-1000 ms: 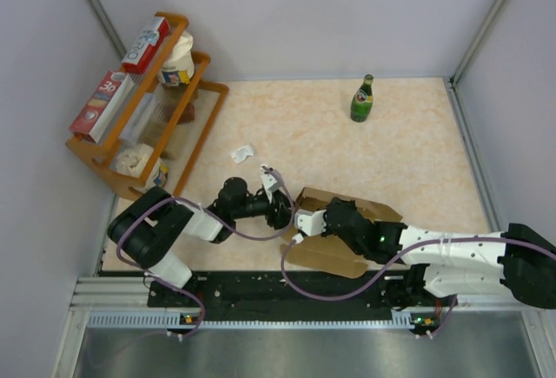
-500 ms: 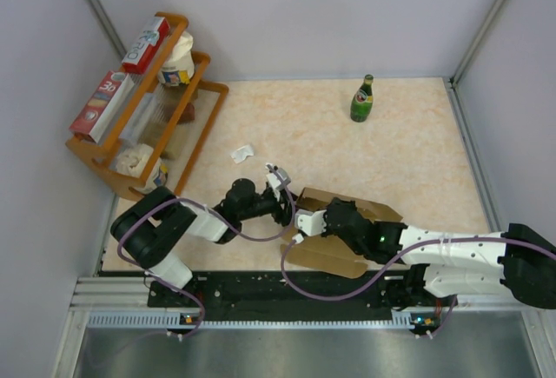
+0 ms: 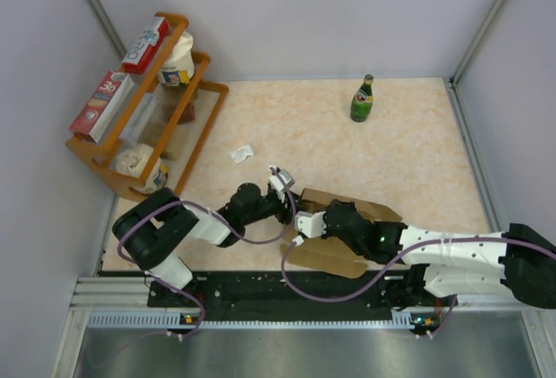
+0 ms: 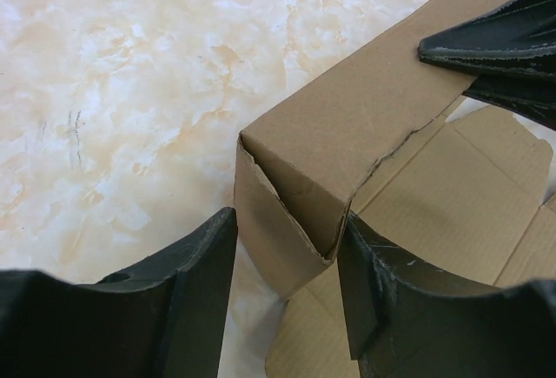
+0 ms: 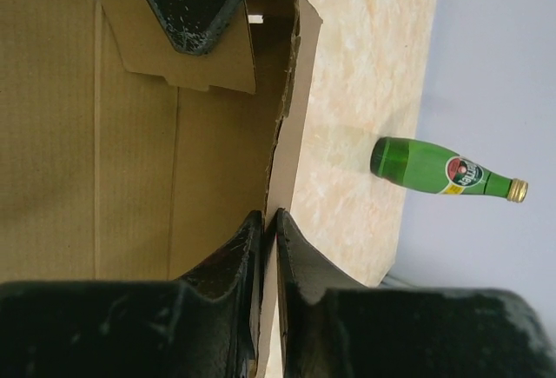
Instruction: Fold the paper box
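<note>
The top view looks steeply down from high behind the near edge over the beige marbled tabletop. Both wrist views sit close against the plain brown cardboard box, facing each other; the right shares the green glass bottle with the overhead.

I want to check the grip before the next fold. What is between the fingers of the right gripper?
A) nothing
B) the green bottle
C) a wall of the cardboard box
C: in the right wrist view the right gripper pinches a thin wall of the cardboard box; the green bottle stands apart.
</note>
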Robot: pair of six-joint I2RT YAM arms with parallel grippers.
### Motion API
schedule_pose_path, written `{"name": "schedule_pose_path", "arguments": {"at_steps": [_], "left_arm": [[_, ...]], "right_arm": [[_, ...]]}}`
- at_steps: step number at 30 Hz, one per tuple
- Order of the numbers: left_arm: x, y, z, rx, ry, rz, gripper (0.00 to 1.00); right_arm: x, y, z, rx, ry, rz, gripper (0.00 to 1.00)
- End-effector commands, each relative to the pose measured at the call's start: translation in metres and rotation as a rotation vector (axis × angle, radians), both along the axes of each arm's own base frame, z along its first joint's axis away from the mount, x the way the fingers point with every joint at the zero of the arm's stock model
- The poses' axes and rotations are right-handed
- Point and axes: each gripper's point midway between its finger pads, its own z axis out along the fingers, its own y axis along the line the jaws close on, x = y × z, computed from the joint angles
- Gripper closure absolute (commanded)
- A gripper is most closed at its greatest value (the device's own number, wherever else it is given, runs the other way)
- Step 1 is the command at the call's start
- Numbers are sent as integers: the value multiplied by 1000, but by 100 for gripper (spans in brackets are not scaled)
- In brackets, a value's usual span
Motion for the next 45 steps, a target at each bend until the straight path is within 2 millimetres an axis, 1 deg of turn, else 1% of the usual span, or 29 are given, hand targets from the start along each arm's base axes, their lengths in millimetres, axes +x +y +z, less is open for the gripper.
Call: {"name": "schedule_pose_path", "arguments": {"at_steps": [1, 5, 11, 17, 21, 25, 26, 29, 32, 35, 39, 45], "left_arm": [[8, -5, 10, -13, -64, 31, 48], [6, -7, 8, -5, -64, 33, 49], [6, -8, 7, 4, -71, 48, 53], [13, -3, 9, 15, -74, 118, 59], [18, 1, 9, 23, -77, 163, 61], [19, 1, 10, 31, -78, 187, 66], [22, 3, 9, 39, -82, 216, 67], [22, 3, 8, 55, -88, 226, 69], [17, 2, 9, 55, -89, 218, 69], [14, 1, 10, 53, -84, 210, 64], [13, 2, 11, 54, -86, 216, 60], [13, 1, 10, 69, -78, 216, 56]], "right_arm": [[-11, 25, 15, 110, 45, 60, 89], [-15, 31, 20, 157, 63, 83, 84], [-19, 33, 23, 201, 80, 92, 81], [-24, 38, 26, 247, 108, 106, 79], [-28, 41, 28, 281, 128, 120, 77], [-31, 44, 28, 304, 151, 127, 76], [-32, 45, 27, 311, 157, 129, 76], [-35, 48, 27, 322, 177, 142, 75], [-36, 50, 28, 328, 188, 139, 74], [-36, 51, 25, 326, 198, 134, 72], [-37, 51, 21, 336, 218, 123, 71], [-42, 49, 16, 343, 243, 124, 69]]}}
